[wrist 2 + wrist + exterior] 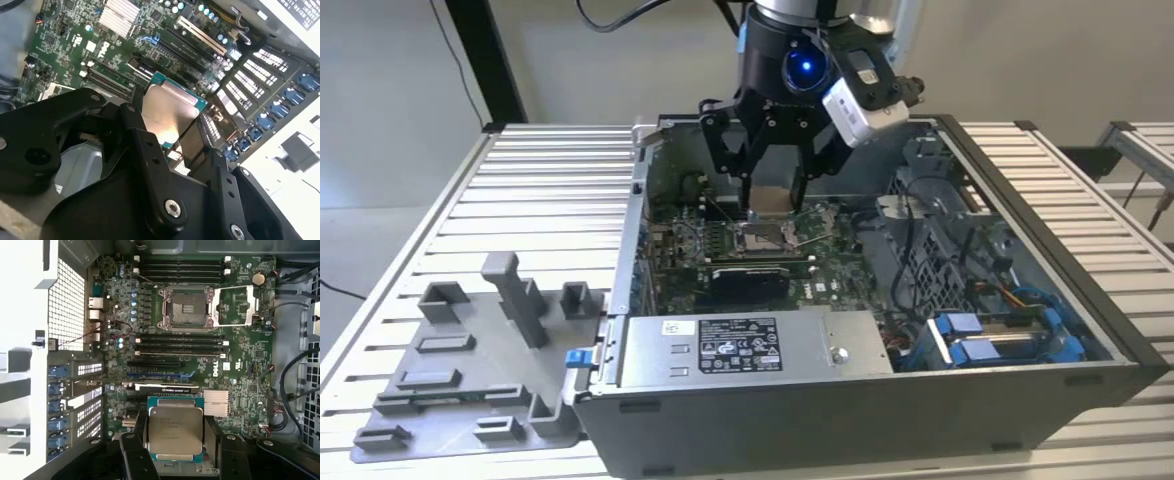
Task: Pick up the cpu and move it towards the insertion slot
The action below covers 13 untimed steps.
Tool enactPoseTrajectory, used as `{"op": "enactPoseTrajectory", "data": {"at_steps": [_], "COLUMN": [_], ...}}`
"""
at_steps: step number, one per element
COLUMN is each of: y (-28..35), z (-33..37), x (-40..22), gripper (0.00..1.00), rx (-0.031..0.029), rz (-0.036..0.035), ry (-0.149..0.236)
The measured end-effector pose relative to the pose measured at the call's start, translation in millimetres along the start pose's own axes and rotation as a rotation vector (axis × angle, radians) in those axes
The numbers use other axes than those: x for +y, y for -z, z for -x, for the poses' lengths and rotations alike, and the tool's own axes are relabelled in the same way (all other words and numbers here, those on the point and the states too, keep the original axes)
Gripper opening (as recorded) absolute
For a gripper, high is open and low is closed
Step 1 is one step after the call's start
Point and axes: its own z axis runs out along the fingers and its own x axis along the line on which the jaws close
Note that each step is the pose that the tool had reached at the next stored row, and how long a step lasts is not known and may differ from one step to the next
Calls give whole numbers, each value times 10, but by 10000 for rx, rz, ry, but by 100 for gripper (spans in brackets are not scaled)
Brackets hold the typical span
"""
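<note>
The jaws of the gripper [175,455] pinched the cpu [175,434] by its opposite edges, metal face unobstructed, so it hung flat over the green board [240,365]. It was held clear above the insertion slot [765,236], whose open frame awaited it inside the computer case [1041,290]

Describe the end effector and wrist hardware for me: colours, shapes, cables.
The end effector has matte black linkage fingers joined by silver pivot screws. Above it sits a dark cylindrical wrist with a glowing blue ring light. A white, boxy camera is mounted beside it, and a black cable loops above.
</note>
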Motion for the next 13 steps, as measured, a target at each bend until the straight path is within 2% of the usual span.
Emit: {"op": "enactPoseTrajectory", "data": {"at_steps": [13], "y": [-10], "z": [-5], "x": [148], "gripper": [0], "rx": [-3], "rz": [3], "ry": [-80]}}
